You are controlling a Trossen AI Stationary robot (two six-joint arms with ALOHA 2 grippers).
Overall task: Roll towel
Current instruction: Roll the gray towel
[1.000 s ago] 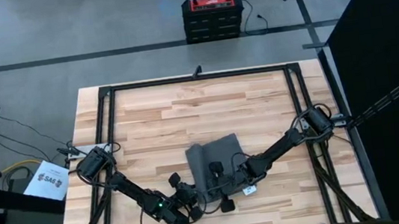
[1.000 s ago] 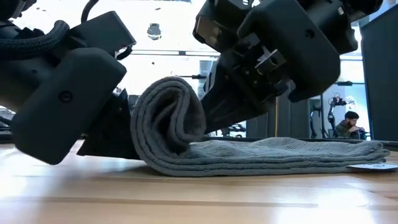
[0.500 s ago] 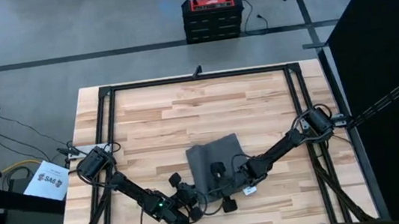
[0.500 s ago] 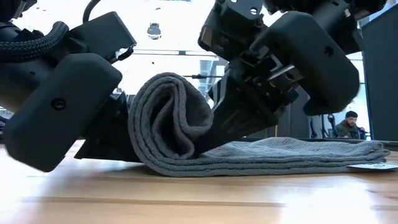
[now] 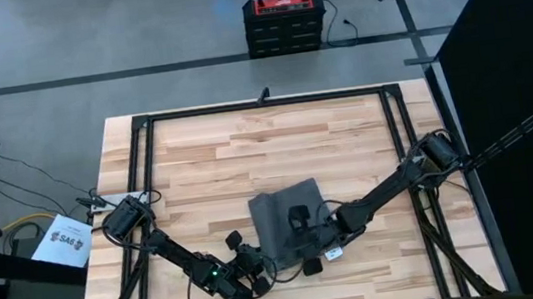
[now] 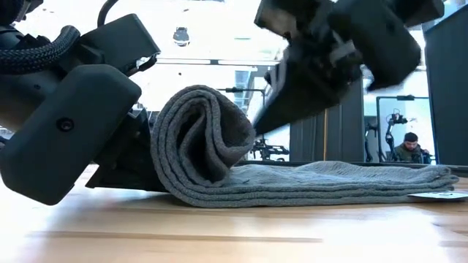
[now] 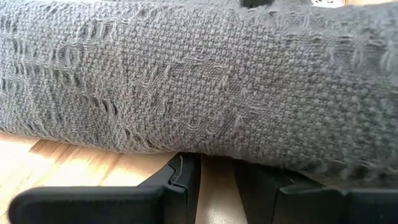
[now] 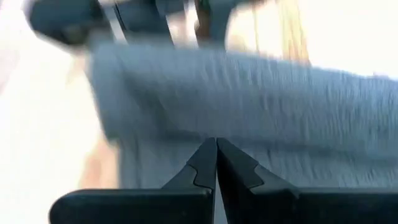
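The dark grey towel [image 5: 284, 215] lies near the table's middle front. Its left part is rolled into a thick roll [image 6: 197, 142]. The flat rest [image 6: 351, 179] lies on the wood, with a white tag [image 6: 439, 195] at its near right corner. My left gripper [image 7: 216, 171] stands low at the roll's left side, its fingers a little apart. My right gripper [image 6: 257, 126] is shut and blurred; it hangs just above the flat part, beside the roll's open fold. Whether it still grazes the cloth I cannot tell. My left gripper comes in level from the table's near left side, and its fingertips [image 7: 186, 171] run in under the roll's lower bulge [image 7: 205, 140]. The cloth hides the tips, so the exact place of contact cannot be seen. The roll rests on the table and on the towel's flat part.
A black metal frame [image 5: 261, 104] runs round the wooden tabletop. Bare wood [image 5: 267, 149] lies beyond the towel toward the far edge. A red and black box [image 5: 281, 22] stands on the floor behind the table. A person [image 6: 409, 146] sits far off in the room.
My right gripper, shut throughout, has drawn out of the roll's fold, going up and toward the table's right edge. The roll grew a little taller and fuller early on and now stands without the right fingers inside it. The flat part has stayed put.
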